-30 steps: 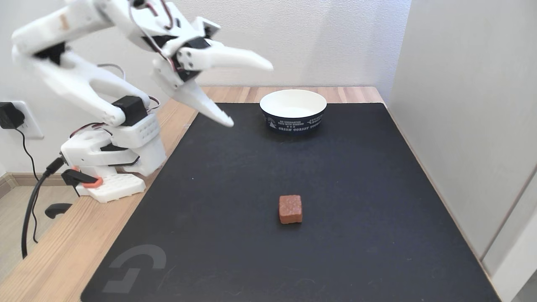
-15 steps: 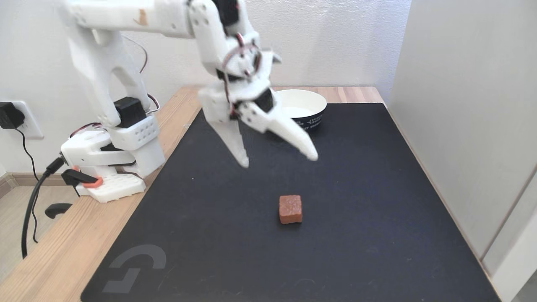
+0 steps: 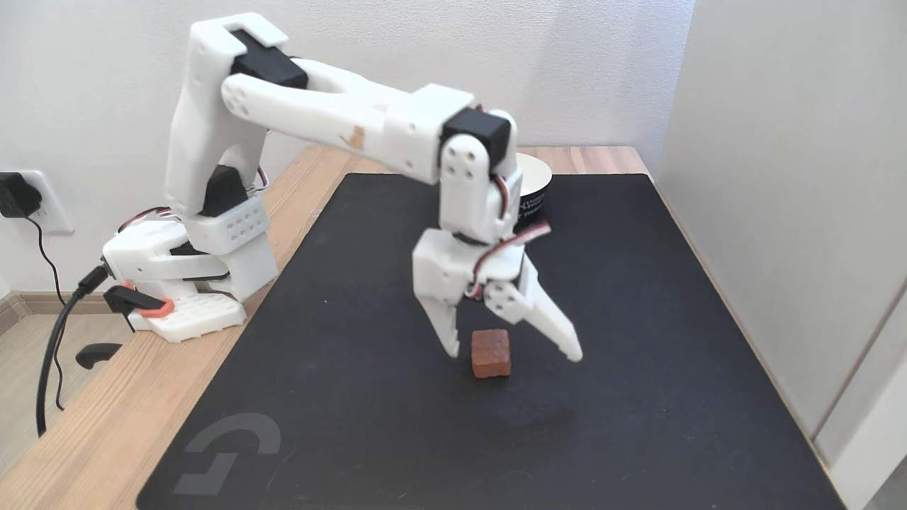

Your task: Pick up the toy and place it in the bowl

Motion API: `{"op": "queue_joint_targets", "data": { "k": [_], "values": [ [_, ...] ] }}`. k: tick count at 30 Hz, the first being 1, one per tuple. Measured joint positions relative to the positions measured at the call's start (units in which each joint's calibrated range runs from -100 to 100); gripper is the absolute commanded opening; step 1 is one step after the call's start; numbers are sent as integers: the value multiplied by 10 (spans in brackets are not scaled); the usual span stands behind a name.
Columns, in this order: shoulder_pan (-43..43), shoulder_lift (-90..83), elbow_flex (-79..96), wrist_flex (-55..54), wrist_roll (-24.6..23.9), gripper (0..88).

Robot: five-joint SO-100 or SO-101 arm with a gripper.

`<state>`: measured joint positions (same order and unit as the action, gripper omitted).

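With jaws (image 3: 516, 355) spread, toy (image 3: 490, 352) between.

End effector (image 3: 515, 354) spread wide, straddling toy (image 3: 490, 352).

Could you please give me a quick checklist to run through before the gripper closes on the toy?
1. Gripper open wide enough for the toy: ok, the fingers stand spread on either side.
2. Toy between the fingers: ok, though nearer the finger on the left of the fixed view.
3. Fingertips low enough to grip: cannot tell from this one view.
4. Toy lying flat on the black mat: ok.
5. Bowl upright behind the arm: ok, though partly hidden.
6. Inside of the bowl free: cannot tell.
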<state>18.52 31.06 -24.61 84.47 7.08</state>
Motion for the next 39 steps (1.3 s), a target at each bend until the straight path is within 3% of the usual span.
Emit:
{"op": "queue_joint_targets", "data": {
  "k": [12, 21, 26, 39],
  "values": [
    [-86, 35, -34, 16, 0, 439],
    [-80, 35, -34, 73, 0, 439],
    [-61, 35, -34, 74, 23, 439],
    [-18, 37, -34, 68, 26, 438]
  ]
}}
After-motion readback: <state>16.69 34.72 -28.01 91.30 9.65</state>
